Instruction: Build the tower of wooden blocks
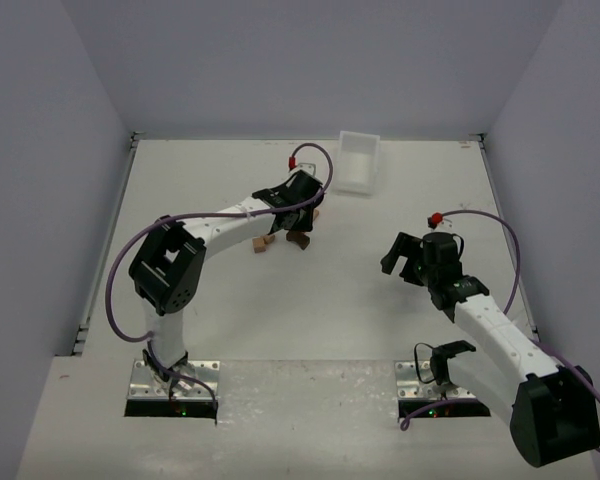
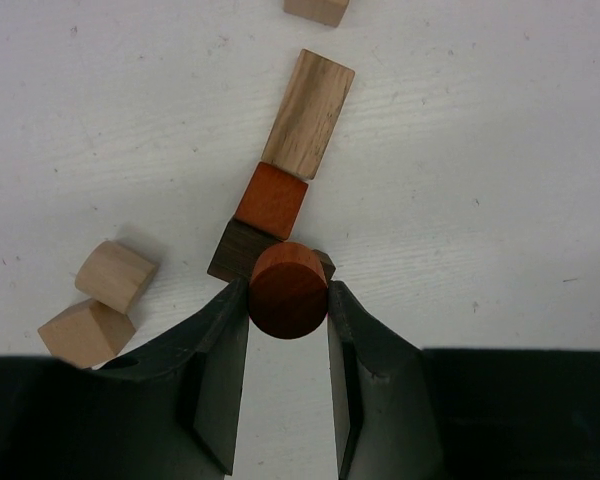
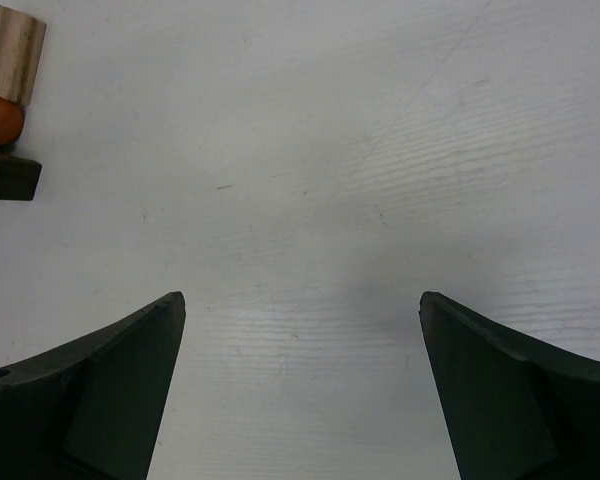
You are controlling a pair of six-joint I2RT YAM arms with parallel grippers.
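The left gripper pinches a reddish-brown wooden cylinder between narrowly set fingers, right over a dark brown block, apparently to seat it there. Just ahead lie an orange-brown cylinder and a tan bar. The right gripper hangs wide open, empty.

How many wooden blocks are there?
7: round block in left end effector; dark block, orange cylinder, tan bar beyond it; two tan blocks at left; cut-off block at top. More may be hidden.
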